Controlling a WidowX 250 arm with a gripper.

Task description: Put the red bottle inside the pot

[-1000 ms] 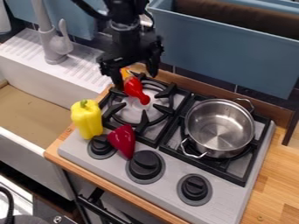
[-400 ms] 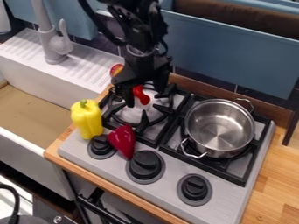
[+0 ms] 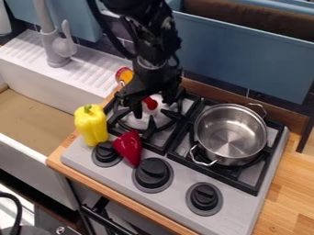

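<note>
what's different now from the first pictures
The claw came down over the red bottle, shifting slightly right in the view. I see no grip taken or released. The bottle lies roughly where it was; the pot, yellow pepper and dark red toy stayed put.

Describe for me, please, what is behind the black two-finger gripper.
A red bottle tip shows by the gripper, over the black burner grate; an orange, rounded end shows at upper left. The stretch between is covered, so whether they join cannot be seen.
</note>
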